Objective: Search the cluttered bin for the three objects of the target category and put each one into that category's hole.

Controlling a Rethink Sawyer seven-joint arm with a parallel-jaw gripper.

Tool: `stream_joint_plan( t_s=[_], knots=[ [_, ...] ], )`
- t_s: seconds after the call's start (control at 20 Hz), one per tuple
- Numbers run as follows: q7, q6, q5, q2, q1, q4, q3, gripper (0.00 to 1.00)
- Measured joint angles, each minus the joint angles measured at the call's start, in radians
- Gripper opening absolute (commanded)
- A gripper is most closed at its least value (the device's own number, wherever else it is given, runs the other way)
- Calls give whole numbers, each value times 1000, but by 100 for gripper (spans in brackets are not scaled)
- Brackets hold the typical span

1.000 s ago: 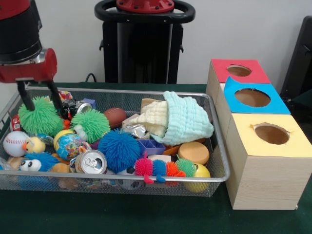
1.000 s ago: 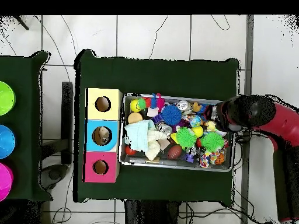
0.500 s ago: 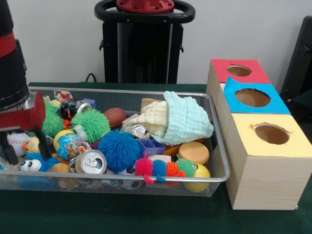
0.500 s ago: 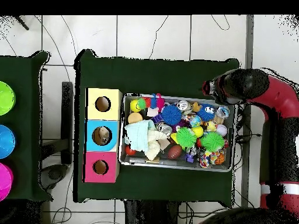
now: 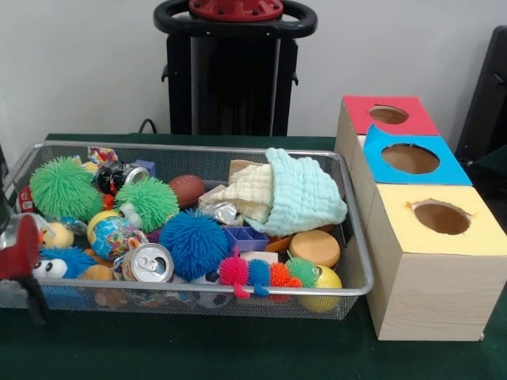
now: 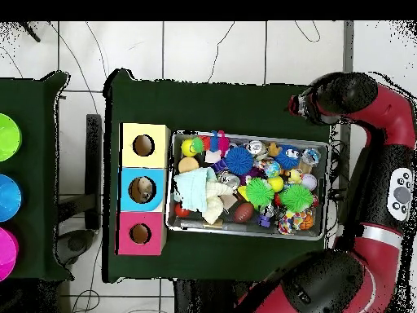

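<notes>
The silver wire mesh bin [image 5: 238,291] sits on the green table, filled with toys. It also shows in the overhead view [image 6: 248,231]. The hole [image 5: 410,158] is round and cut into the blue top of the middle wooden box; it also shows in the overhead view [image 6: 143,189]. My gripper [image 5: 30,294] hangs at the picture's left edge, outside the bin's near left corner, low by the table. In the overhead view the gripper [image 6: 303,106] is over the green table just beyond the bin's corner. Nothing shows in it.
The bin holds two green fuzzy balls [image 5: 63,188], a blue fuzzy ball [image 5: 193,241], a soda can [image 5: 148,262], a baseball [image 5: 25,232], a brown football [image 5: 187,190] and a pale cloth [image 5: 293,194]. Red-topped [image 5: 388,115] and yellow-topped [image 5: 441,217] boxes flank the blue one.
My gripper has left the bin's left end, passing over the blue toy with eyes and out past the near left corner. The green ball and the other toys have stayed in place.
</notes>
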Motion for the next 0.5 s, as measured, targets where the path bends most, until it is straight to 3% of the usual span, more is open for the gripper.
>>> stream_joint_plan(
  t_s=[0.25,0.5],
  knots=[
    [0,136,-227,61,-16,-171,143,100],
    [0,213,-294,70,-46,-216,189,100]
  ],
)
